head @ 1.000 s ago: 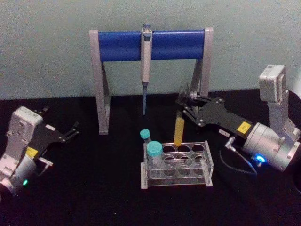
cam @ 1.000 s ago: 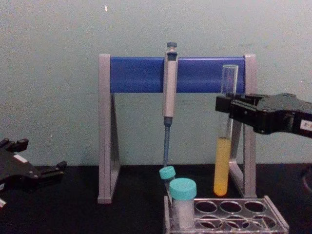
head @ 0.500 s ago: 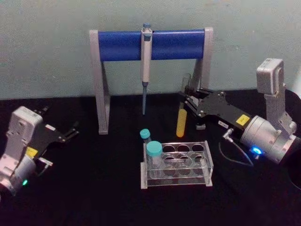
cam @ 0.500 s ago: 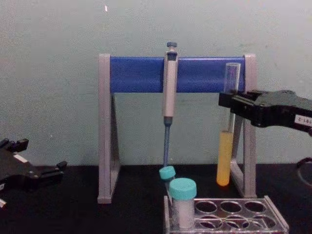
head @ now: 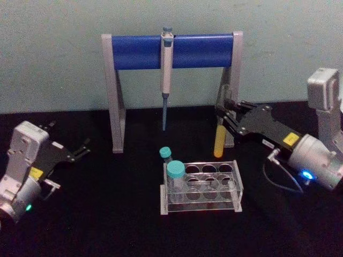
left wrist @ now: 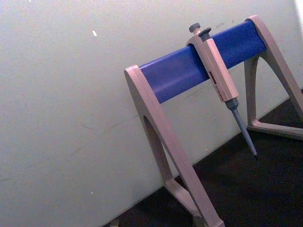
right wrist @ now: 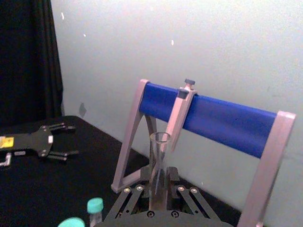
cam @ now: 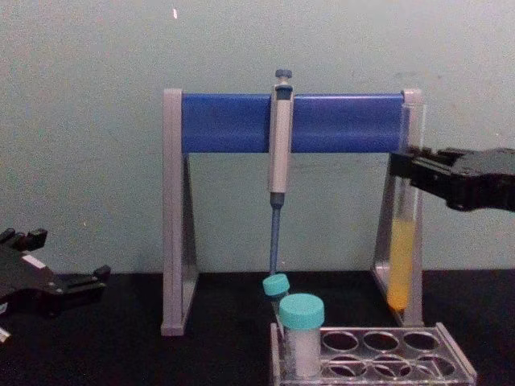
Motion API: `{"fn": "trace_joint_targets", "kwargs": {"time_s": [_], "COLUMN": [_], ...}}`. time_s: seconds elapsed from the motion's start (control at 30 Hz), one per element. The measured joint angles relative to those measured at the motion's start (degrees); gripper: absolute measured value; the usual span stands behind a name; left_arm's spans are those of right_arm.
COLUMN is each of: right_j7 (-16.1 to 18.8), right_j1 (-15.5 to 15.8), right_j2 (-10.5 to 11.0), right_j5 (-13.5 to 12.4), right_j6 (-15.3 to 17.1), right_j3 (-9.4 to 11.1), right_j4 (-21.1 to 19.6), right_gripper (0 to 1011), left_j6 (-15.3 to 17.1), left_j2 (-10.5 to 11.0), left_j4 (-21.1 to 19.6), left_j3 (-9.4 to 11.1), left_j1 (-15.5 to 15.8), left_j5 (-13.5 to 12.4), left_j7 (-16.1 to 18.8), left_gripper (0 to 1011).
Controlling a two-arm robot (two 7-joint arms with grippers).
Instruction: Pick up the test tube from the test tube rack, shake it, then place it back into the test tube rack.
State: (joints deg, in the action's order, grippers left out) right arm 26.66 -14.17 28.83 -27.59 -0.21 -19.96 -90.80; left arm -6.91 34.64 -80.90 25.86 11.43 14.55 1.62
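Right gripper (head: 222, 111) clamped on upright test tube (head: 219, 141), held clear of rack (head: 235, 176), just behind its right rear corner toward tabletop's (head: 107, 219) back edge, left gripper (head: 84, 148) parked at left edge, fingers apart, empty.

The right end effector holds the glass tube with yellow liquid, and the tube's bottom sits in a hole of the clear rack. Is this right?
Not quite: the right end effector does hold the glass tube, but its bottom hangs in the air behind the clear rack, not in a hole. The chest view shows this.
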Motion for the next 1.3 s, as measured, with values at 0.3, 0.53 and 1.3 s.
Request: {"fn": "trace_joint_targets", "kwargs": {"time_s": [0.3, 0.53, 1.3], "right_j7": [2.05, 3.70, -0.13], "right_j1": [4.44, 1.97, 2.50], "right_j2": [2.35, 0.47, 1.76], "right_j5": [-2.66, -3.34, -1.67], "right_j6": [1.22, 0.71, 0.83], "right_j3": [0.54, -1.94, 0.56], "right_j4": [-4.97, -2.99, -3.17], "right_gripper": [238, 238, 238], "left_j6": [0.00, 0.00, 0.00], "left_j2": [0.00, 0.00, 0.00], "left_j4": [0.00, 0.00, 0.00], "left_j3": [0.00, 0.00, 0.00], "left_j1": [0.00, 0.00, 0.00], "left_j5": [0.00, 0.00, 0.00], "left_j7": [0.00, 0.00, 0.00], "left_gripper": [1001, 1002, 1002]}}
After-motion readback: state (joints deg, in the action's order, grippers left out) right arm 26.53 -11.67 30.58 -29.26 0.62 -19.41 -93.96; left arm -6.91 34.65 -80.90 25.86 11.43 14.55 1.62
